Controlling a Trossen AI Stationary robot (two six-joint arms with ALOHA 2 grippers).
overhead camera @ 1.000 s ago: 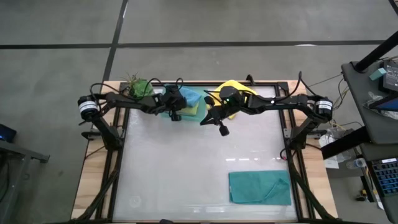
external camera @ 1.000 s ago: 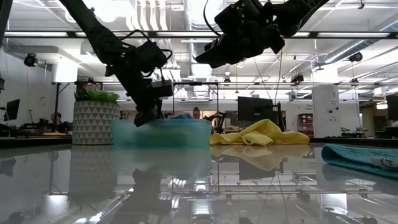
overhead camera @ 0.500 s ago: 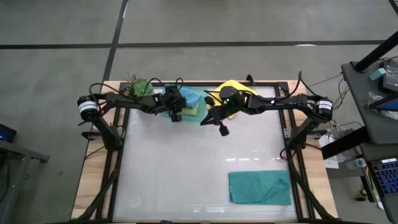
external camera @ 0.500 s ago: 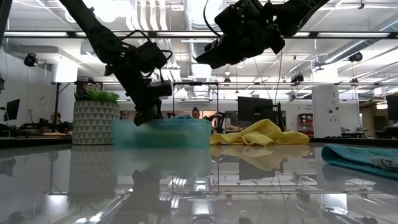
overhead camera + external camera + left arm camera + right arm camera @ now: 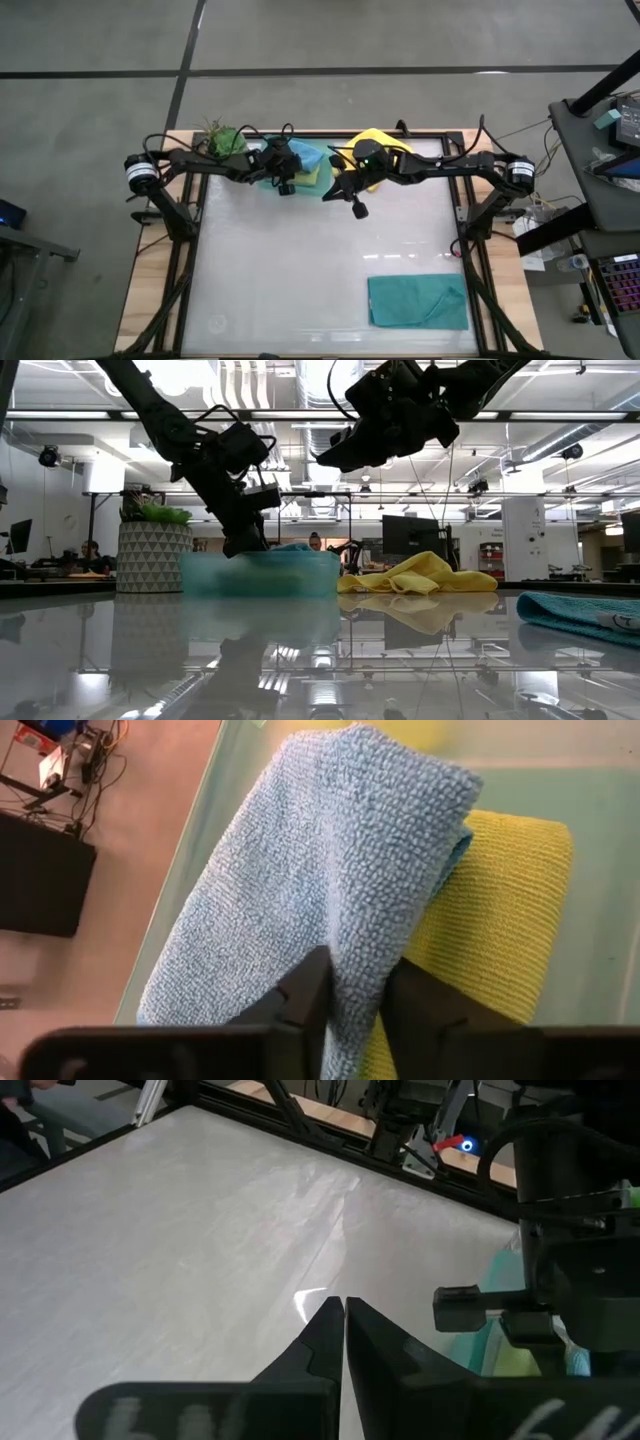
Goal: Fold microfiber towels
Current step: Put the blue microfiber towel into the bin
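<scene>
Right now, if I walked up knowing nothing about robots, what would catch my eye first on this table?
Probably the left tool, down in the translucent mint-green plastic tray at the table's far edge, pinching a fold of a soft light-blue microfiber towel that lies on a lime-green one. Next, the crumpled yellow towel beside the tray, under the raised right tool, shut and empty. A teal towel lies alone at the near right.
</scene>
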